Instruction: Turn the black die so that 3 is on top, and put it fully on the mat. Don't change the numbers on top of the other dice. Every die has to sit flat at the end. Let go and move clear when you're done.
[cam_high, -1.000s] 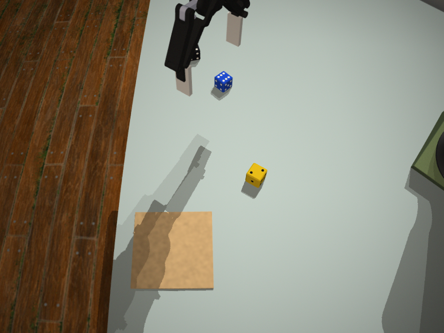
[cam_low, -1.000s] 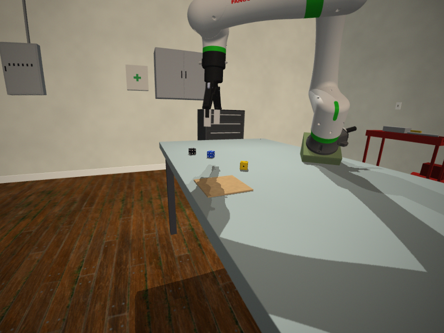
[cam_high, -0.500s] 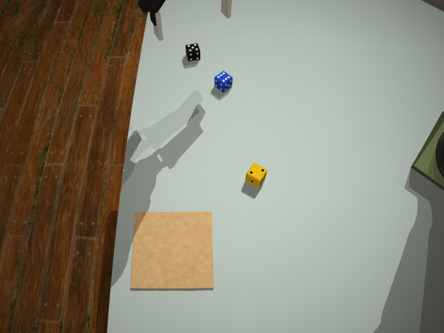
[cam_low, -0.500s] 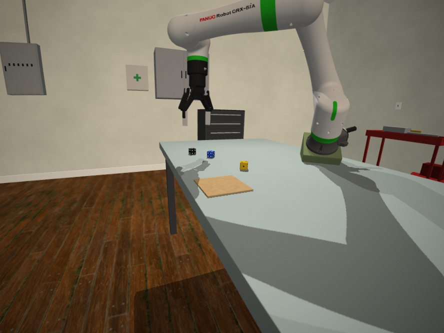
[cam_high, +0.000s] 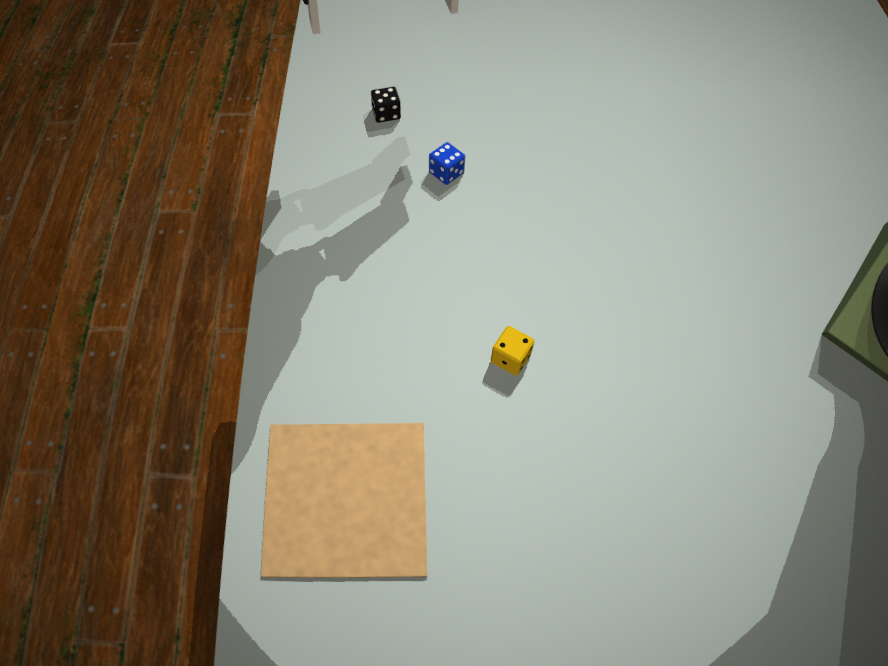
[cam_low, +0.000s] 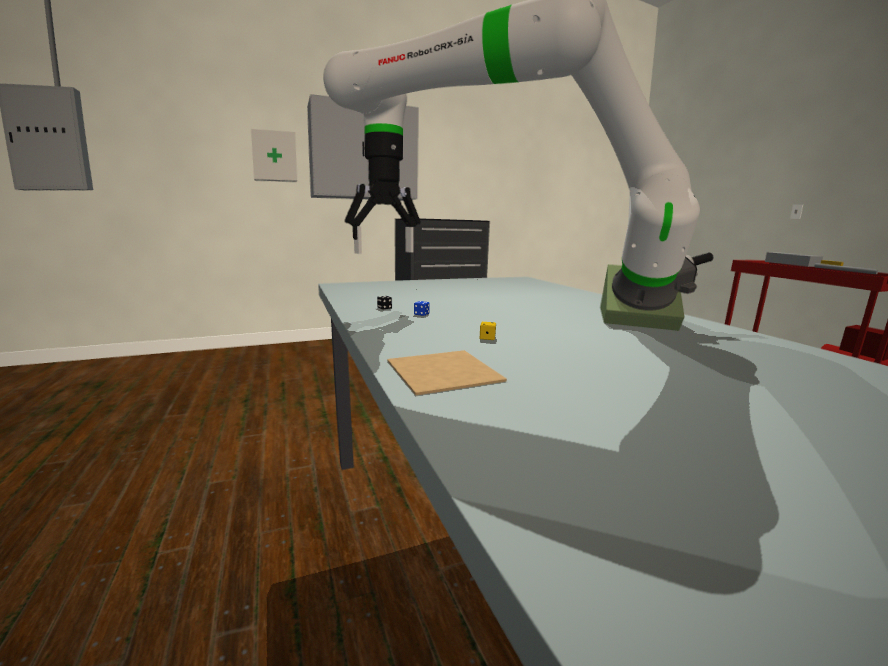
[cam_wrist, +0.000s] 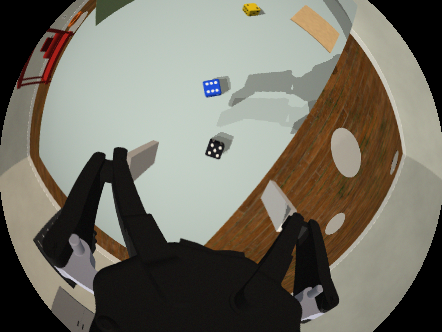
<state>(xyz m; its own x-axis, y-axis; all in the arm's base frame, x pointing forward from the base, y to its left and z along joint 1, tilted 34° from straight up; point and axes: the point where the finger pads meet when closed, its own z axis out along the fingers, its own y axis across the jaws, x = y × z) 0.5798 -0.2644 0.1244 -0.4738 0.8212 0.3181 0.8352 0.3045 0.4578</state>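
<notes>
The black die (cam_high: 385, 104) (cam_low: 384, 302) (cam_wrist: 215, 149) lies flat on the table near its left edge in the top view, with 5 on top. The tan mat (cam_high: 344, 501) (cam_low: 444, 372) (cam_wrist: 317, 30) has nothing on it. The blue die (cam_high: 446, 163) (cam_low: 421, 308) (cam_wrist: 212, 88) lies flat with 6 on top, close to the black one. The yellow die (cam_high: 512, 350) (cam_low: 487, 331) (cam_wrist: 251, 9) lies flat with 2 on top. My gripper (cam_high: 383, 22) (cam_low: 383, 250) (cam_wrist: 212, 171) is wide open and empty, pointing down high above the table's far end; only its fingertips show in the top view.
The table edge (cam_high: 247, 344) runs close beside the mat and the black die, with the wooden floor (cam_high: 107, 358) below. The arm's green base block (cam_high: 857, 315) (cam_low: 641, 315) stands on the table's other side. A drawer cabinet (cam_low: 451, 250) stands behind the table.
</notes>
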